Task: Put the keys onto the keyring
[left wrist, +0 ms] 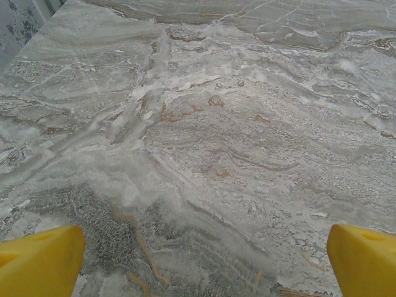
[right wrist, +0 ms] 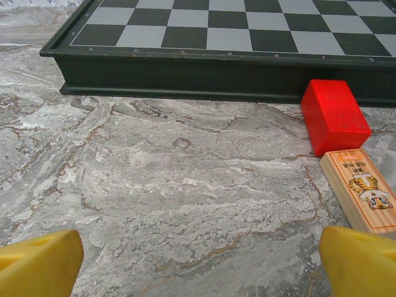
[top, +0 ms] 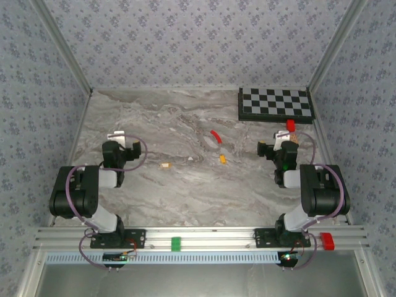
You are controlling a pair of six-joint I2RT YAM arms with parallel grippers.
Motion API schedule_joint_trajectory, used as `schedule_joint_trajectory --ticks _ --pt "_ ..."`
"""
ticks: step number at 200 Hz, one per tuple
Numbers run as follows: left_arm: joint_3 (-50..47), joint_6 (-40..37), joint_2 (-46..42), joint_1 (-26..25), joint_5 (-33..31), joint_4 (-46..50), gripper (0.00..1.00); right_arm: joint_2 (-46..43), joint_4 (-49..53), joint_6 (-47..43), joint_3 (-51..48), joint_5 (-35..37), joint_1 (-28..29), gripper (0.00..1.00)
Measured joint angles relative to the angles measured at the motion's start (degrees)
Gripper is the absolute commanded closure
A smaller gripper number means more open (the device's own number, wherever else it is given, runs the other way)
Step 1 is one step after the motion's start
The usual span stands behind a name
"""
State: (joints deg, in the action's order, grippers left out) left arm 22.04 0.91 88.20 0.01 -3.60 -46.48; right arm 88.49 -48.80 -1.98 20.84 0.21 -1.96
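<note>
Grey-veined marble tabletop [top: 154, 117] seen from above, and no part of the job begun, to judge by the lie of things. Low over the stone, the left pincer [top: 124, 141], jaws apart, holding nothing. Likewise the right pincer [top: 275, 142], spread wide and bare. To the right of the left pincer and a little back toward the bases, the pale tan key [top: 165, 165], flat on the marble, near but untouched. Further along, between the two pincers and nearer the right one, the orange-yellow key [top: 223, 159]. Just beyond that key, away from the bases and apart from it, the curved red tag of the keyring [top: 216, 136]; wire loop too faint to make out. Both keys loose, neither threaded.

From the left wrist: yellow fingertips [left wrist: 40, 263] at the bottom corners, wide apart, with bare marble between and ahead of them. Touching nothing.

From the right wrist: yellow fingertips [right wrist: 37, 263] at the bottom corners again, well spread, nothing gripped. Ahead and to the right of this pincer, a red block [right wrist: 334, 114] against the side wall of the chessboard [right wrist: 185, 71]; nearer in, end to end with it, a wooden block [right wrist: 362, 189] printed with a tiger. Probably no part of the job.

Done so far: nothing. Left, by this reading: take up the keyring, steady it in one pincer, fetch each key with the other, work both onto the loop. Fiddly, given such small keys and so thin a wire.
</note>
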Motion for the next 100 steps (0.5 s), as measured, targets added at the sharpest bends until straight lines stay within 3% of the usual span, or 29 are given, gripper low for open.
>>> schedule_joint_trajectory --ticks 40,60,100 --pt "1.2 0.2 -0.1 0.0 -0.1 2.1 0.0 0.0 -0.2 0.0 0.0 1.8 0.6 0.01" --pt "6.0 1.3 -2.1 0.1 -2.3 11.8 0.0 -2.1 0.4 -0.1 -0.4 5.7 2.7 0.01" --pt "21.6 9.9 -9.4 0.3 -9.0 32.3 0.0 -17.4 10.9 2.2 1.5 11.5 4.5 0.01"
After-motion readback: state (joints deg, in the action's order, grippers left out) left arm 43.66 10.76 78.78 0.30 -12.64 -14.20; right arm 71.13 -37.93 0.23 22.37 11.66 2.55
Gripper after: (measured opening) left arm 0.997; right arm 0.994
